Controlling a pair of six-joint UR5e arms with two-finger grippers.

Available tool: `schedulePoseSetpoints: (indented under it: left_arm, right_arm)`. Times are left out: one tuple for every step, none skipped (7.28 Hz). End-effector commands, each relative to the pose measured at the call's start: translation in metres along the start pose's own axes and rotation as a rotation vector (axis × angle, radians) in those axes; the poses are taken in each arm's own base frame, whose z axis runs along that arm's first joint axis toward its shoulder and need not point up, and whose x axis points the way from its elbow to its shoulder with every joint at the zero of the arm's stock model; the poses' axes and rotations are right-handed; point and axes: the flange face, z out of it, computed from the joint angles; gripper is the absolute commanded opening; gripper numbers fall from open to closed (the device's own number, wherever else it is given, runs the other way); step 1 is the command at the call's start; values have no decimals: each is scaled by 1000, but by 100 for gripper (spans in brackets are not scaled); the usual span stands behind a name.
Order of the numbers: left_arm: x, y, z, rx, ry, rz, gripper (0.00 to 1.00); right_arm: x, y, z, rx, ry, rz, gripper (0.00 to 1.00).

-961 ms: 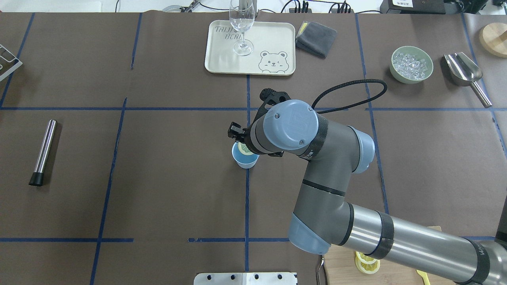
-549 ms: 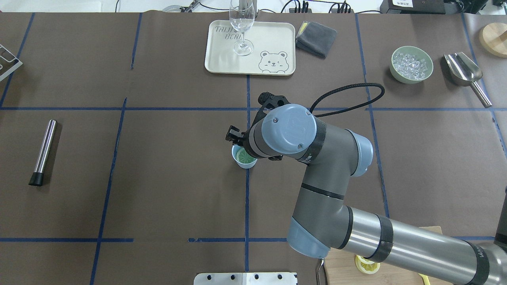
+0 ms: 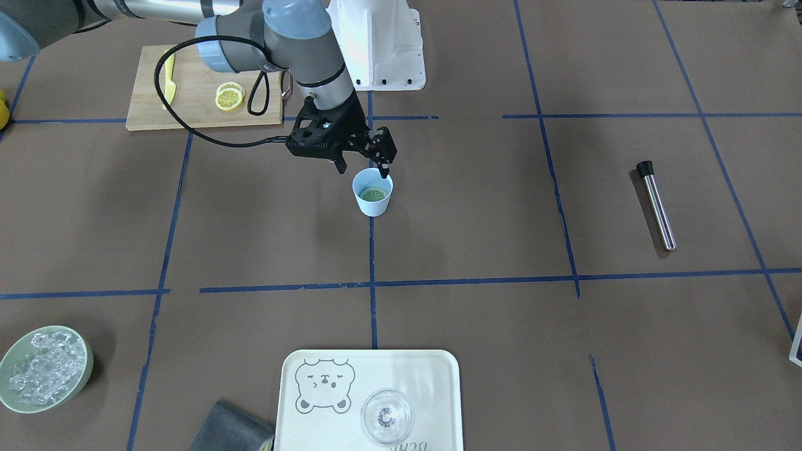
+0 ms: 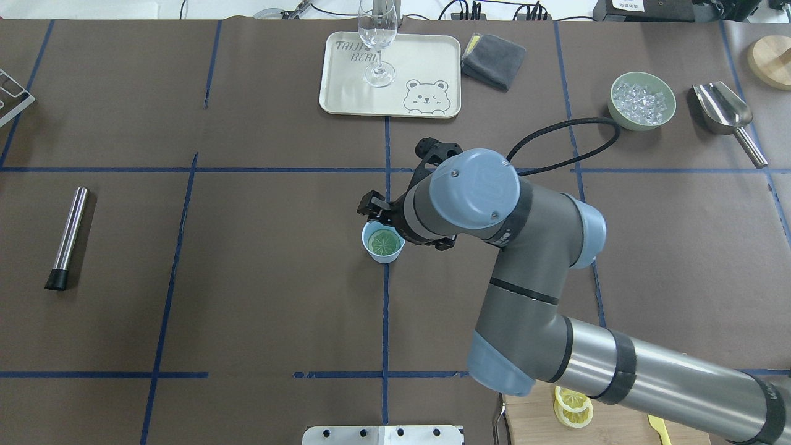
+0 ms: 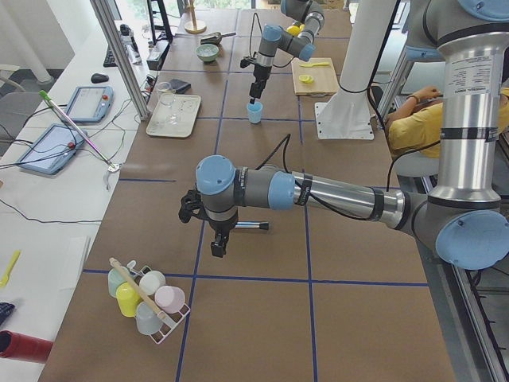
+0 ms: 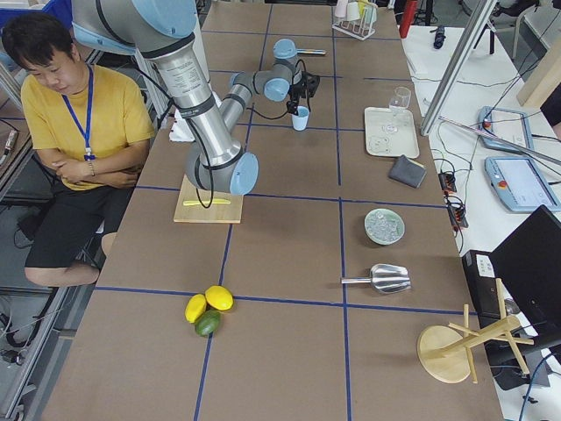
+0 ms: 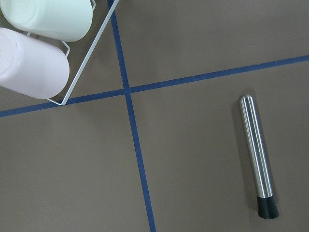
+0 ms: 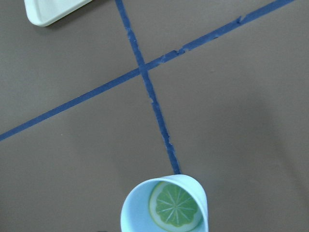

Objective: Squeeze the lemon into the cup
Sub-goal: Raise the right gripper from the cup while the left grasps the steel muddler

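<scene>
Brown table (image 4: 247,296) with blue lines (image 4: 385,309) fills the room's middle. The cup (image 3: 373,203) stands up straight on one blue line near the middle of the table, with its mouth facing up and its long way going up and down. The lemon (image 3: 373,194) lies flat at the bottom of the cup with its cut face up. It is round, so it has no long way. The right gripper (image 3: 362,168) hangs just above the cup's back rim, pointing down, and its fingers (image 3: 383,169) are spread apart with nothing between them. The left gripper (image 5: 218,243) hangs low over the table near a steel rod (image 4: 69,238); I cannot tell how its fingers stand. A glass (image 4: 378,37) stands on a tray (image 4: 346,102) at the far side. A bowl (image 4: 618,114) of ice sits well apart from the cup.
</scene>
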Motion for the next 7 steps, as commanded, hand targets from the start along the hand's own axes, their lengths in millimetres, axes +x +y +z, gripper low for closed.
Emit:
schedulePoseSetpoints:
  left_arm:
    - [-24, -6, 45, 79, 67, -9, 100]
    - [15, -20, 68, 60, 101, -147, 100]
    - [75, -28, 112, 29, 130, -63, 100]
    - [118, -27, 141, 14, 129, -36, 100]
    - [160, -40, 160, -24, 154, -105, 100]
    - [181, -47, 174, -24, 126, -86, 100]
    - [159, -34, 179, 9, 38, -99, 100]
  right_arm:
    - [57, -38, -39, -43, 7, -5, 100]
    - [87, -54, -47, -32, 31, -53, 100]
    - [118, -72, -58, -28, 55, -100, 100]
    - [143, -93, -76, -37, 63, -112, 100]
    - [165, -102, -78, -41, 84, -120, 100]
    - [170, -101, -81, -40, 85, -125, 100]
    - [171, -101, -80, -39, 89, -129, 100]
